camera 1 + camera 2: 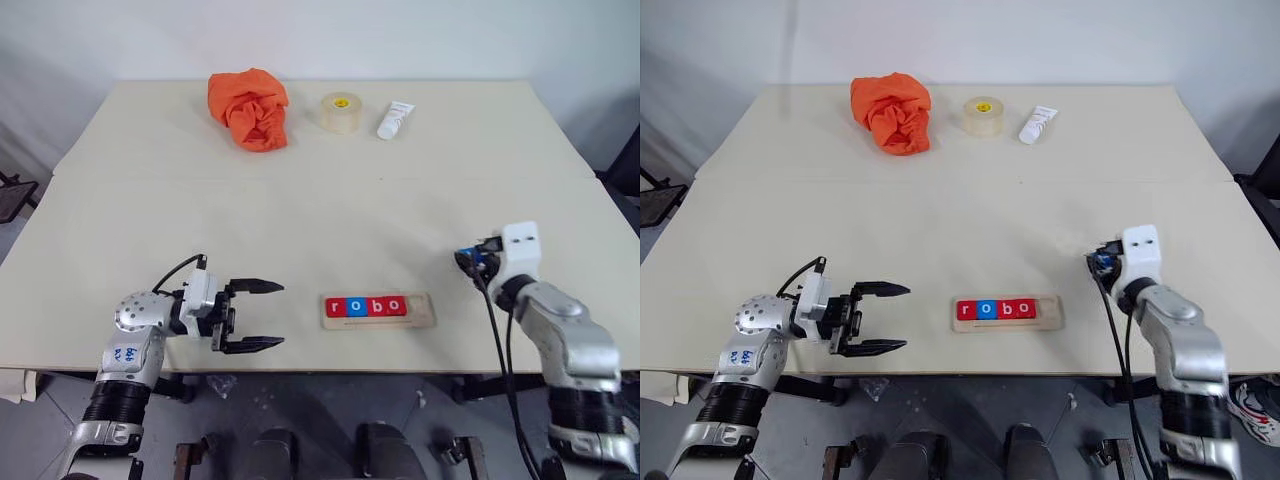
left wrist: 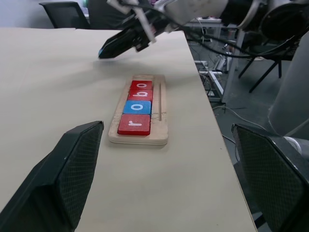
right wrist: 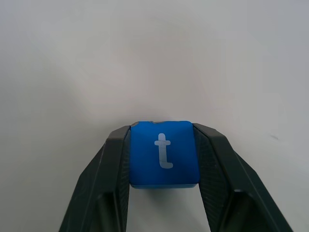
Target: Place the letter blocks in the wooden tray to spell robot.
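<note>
A: Head cam first. Where was the wooden tray [image 1: 378,311]?

B: Near the front edge of the table [image 1: 300,200], roughly mid-width. Four letter blocks sat in its groove reading r [image 1: 334,307], o [image 1: 355,307], b [image 1: 376,306], o [image 1: 396,306]: red, blue, red, red. The slot past the last o was bare.

A: Grippers?

B: Left gripper [image 1: 262,315] hovered left of the tray, pointing at it, fingers spread wide w/ nothing between. Right gripper [image 1: 470,262] was right of the tray and a bit farther back; something blue showed at its tip, but too small there to read.

A: Anything else?

B: Far beyond the tray: orange cloth [image 1: 250,108], tape roll [image 1: 341,112], white tube [image 1: 395,120], in a row.

A: Left wrist cam?

B: Tray seen lengthwise, r block nearest, own fingers [image 2: 72,169] wide apart on either side of it. Right gripper hung past the tray's far end, above the table.

A: Right wrist cam?

B: Clearest one. Both fingers [image 3: 111,164] pinched the blue t block [image 3: 164,153] on its two side edges, letter upright, approx. level.
</note>
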`<state>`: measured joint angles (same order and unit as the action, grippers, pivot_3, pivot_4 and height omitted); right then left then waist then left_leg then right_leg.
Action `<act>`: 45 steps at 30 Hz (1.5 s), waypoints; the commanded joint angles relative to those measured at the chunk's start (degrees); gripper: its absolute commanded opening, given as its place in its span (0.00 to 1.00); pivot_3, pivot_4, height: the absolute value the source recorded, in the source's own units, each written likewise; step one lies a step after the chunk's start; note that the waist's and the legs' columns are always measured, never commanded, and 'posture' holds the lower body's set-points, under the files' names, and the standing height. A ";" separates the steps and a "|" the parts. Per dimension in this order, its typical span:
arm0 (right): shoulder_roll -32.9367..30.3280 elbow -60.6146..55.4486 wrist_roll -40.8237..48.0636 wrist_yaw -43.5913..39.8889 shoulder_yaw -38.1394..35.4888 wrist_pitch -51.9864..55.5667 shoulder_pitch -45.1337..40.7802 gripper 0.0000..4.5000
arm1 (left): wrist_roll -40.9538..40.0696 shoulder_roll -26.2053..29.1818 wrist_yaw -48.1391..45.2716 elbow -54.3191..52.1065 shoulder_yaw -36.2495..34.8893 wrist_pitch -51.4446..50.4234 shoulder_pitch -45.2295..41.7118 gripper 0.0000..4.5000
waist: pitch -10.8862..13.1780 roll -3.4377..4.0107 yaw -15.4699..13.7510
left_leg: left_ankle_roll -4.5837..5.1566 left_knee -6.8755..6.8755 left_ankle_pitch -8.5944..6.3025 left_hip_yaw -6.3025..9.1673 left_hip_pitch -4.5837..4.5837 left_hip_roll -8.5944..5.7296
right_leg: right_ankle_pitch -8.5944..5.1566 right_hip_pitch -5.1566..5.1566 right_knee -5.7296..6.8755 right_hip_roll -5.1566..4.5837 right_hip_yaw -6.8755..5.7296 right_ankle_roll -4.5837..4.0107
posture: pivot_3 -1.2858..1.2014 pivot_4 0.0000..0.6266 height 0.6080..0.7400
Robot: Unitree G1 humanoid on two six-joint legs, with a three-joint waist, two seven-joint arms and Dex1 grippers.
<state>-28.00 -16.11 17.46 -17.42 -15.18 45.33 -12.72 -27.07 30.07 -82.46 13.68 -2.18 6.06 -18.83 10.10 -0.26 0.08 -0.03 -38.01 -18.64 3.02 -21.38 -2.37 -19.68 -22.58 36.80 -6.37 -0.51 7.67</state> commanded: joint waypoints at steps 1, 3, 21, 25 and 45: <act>0.98 -13.07 3.15 2.06 -2.94 6.82 5.41 0.33 | -1.38 0.45 -1.58 0.20 -0.66 -0.03 -0.77 1.00 | 0.00 0.00 0.06 | 0.00 0.00 0.00 0.01 0.01 0.01 | 0.00 0.02 0.01 0.01 0.02 0.00 | 0.52 0.24 1.00; 2.21 -18.49 4.54 2.93 -3.51 9.77 9.56 0.33 | -1.52 0.54 -2.49 0.51 -0.49 -0.29 -1.02 1.00 | 0.00 0.00 0.11 | 0.00 0.00 0.00 0.00 0.01 0.00 | 0.00 0.02 0.01 0.01 0.06 0.00 | 0.52 0.24 1.00; -5.86 -22.93 8.48 -8.99 -4.70 6.24 18.98 0.99 | -1.12 0.10 -4.34 2.41 -0.18 -0.48 -3.65 1.00 | 0.00 -0.01 0.09 | 0.09 0.02 -0.04 -0.10 0.07 -0.05 | 0.00 0.03 0.00 0.08 0.61 0.01 | 0.52 0.24 1.00; -17.50 -17.79 8.44 -22.35 -4.20 0.33 20.16 0.99 | -1.00 -0.22 -4.13 2.77 -0.05 -0.25 -3.90 1.00 | 0.01 -0.02 0.04 | 0.13 0.01 -0.06 -0.13 0.08 -0.01 | 0.00 0.06 -0.06 0.13 0.62 0.01 | 0.52 0.24 1.00; -31.01 26.80 -6.82 -60.54 21.70 -34.45 -8.67 0.99 | -1.53 0.35 0.34 -3.55 -1.74 -0.91 1.74 1.00 | 0.09 -0.13 0.01 | 0.18 -0.10 -0.10 -0.33 0.06 0.06 | 0.11 0.11 -0.40 0.04 0.21 0.14 | 0.52 0.24 1.00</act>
<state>-59.92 9.71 11.06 -76.61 5.92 11.72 -20.47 -27.31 29.81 -82.70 12.63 -2.52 5.27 -17.52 10.18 -0.38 0.09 0.14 -38.11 -18.74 2.69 -21.32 -2.31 -19.57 -22.45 36.36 -6.34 -0.34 7.81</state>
